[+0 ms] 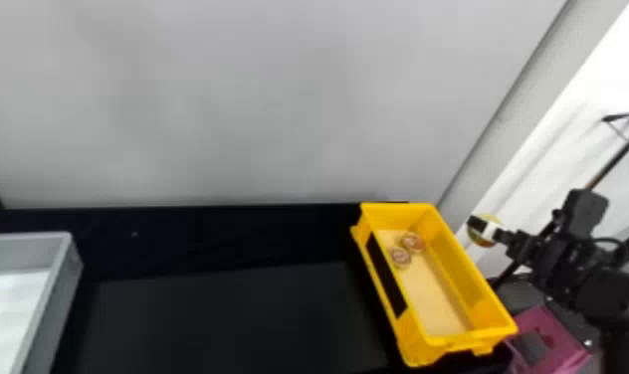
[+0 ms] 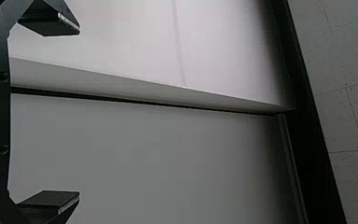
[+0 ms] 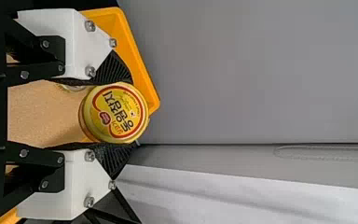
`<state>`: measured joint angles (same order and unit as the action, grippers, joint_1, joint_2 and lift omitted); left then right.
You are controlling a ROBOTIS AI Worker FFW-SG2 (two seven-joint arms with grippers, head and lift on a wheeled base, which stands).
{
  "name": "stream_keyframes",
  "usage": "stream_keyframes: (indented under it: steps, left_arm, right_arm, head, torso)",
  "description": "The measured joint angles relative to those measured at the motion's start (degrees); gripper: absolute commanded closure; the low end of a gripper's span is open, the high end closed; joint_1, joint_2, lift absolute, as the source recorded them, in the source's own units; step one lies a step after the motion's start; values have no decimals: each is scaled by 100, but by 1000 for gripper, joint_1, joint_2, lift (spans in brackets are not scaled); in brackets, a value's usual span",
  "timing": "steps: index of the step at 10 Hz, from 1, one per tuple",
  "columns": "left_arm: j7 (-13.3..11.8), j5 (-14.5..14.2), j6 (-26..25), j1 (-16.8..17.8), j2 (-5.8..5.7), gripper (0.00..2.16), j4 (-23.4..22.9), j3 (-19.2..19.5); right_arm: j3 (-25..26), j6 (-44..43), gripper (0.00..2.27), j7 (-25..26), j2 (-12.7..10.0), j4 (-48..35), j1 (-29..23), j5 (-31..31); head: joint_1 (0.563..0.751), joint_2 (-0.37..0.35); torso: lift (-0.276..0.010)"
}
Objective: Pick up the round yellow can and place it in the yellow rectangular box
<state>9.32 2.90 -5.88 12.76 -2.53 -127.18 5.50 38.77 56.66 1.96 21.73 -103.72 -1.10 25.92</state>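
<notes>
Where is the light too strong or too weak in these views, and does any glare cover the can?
Head view: the white background looks nearly washed out, while the black tabletop shows little detail. Left wrist view: the wall darkens toward a black strip. Right wrist view: small glints on the screws, no glare hiding the can.

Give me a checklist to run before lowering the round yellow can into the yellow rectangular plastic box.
1. Can gripped by the black right gripper: ok.
2. Box upright: ok.
3. Can over the opening: cannot tell; it appears right of the rim in the head view, overlapping the rim in the right wrist view.
4. Room inside: ok, two round items sit towards the far end.
5. Left gripper holding nothing: ok.
</notes>
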Motion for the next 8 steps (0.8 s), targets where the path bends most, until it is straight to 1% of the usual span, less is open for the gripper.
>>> stream_keyframes:
  steps: [1,4,8]
  left_arm:
    - [0,0,-5,9,3,47,0,-11]
    - [0,0,-10,40,7,47,26,-46]
    - [0,-2,0,82,15,47,71,-103]
  right_arm:
    - [-23,-197,714,-114,25,389,13,21]
    - [-305,-645,714,-312,137,1654,246,44]
    - [-791,-924,714,-397,285,2906,695,51]
  head:
    - [747,-348]
    - [747,-348]
    - [747,-348]
  torso:
    - [-1]
    - [-1]
    - [-1]
